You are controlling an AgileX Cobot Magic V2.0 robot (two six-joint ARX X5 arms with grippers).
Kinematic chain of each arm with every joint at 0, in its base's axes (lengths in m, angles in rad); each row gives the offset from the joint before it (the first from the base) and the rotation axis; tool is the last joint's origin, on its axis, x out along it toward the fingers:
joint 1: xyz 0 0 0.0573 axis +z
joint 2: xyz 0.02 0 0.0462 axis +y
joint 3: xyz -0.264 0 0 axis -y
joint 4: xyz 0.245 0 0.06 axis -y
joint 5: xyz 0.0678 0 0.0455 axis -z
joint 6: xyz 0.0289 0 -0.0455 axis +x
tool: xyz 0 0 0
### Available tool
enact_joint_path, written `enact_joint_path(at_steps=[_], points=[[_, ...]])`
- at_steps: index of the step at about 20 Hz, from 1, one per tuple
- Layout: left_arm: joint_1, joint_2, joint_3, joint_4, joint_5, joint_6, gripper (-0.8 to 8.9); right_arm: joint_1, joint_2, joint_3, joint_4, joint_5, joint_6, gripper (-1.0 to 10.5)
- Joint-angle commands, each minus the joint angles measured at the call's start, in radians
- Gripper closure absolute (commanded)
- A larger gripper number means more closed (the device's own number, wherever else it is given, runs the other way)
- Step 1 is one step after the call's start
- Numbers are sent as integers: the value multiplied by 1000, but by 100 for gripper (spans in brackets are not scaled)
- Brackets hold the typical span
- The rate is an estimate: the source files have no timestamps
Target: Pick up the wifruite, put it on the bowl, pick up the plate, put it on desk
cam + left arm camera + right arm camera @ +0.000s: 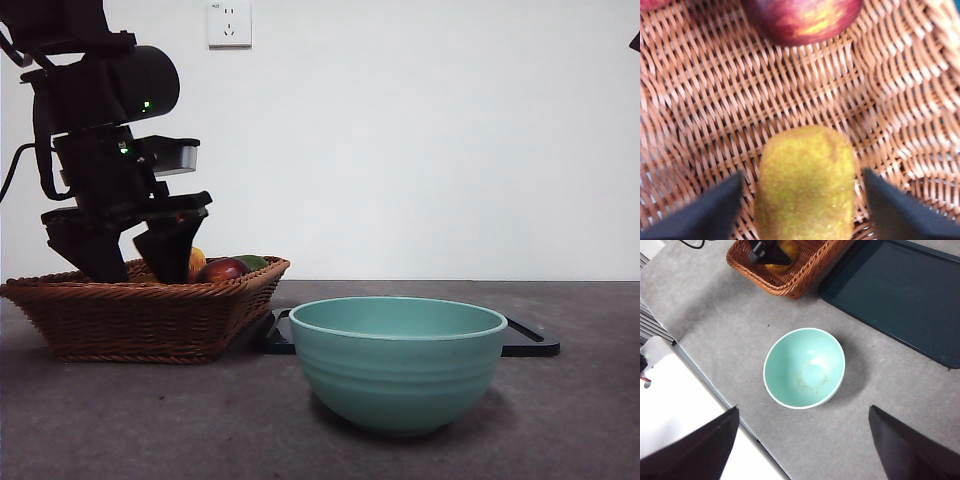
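One mint bowl [398,360] stands nearest, empty, at the front of the desk [580,420]. Behind it lies one dark tray [530,343]; at about ten o'clock from the bowl sits one wicker basket [140,318]. Inside it the left gripper [130,262] has its jaws spread on either side of the wifruite [805,182], not yet pinching. To grip well, I would sink slightly, centre the fruit, then close gently. One streaked apple [802,19] lies beyond. The right gripper [802,440] waits high to one side of the bowl, jaws apart.
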Motion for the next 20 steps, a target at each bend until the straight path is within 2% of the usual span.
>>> enact_joint_path(at_steps=[1, 4, 7, 9, 12, 16, 20], points=[[-5, 27, 23, -3, 0, -19, 631, 5, 7, 21, 3, 0, 10, 530], [-6, -13, 23, -2, 3, -22, 641, 5, 6, 21, 3, 0, 9, 530], [-39, -163, 24, -19, 35, -22, 640, 5, 6, 21, 3, 0, 9, 531], [-96, -286, 24, -55, 79, -22, 640, 5, 6, 21, 3, 0, 9, 530], [-240, -393, 24, -100, 138, -39, 640, 5, 6, 21, 3, 0, 10, 530], [-439, -335, 24, -58, 138, -48, 640, 5, 6, 21, 5, 1, 10, 530], [-519, -200, 24, -5, 135, -48, 640, 5, 5, 21, 5, 1, 10, 531]])
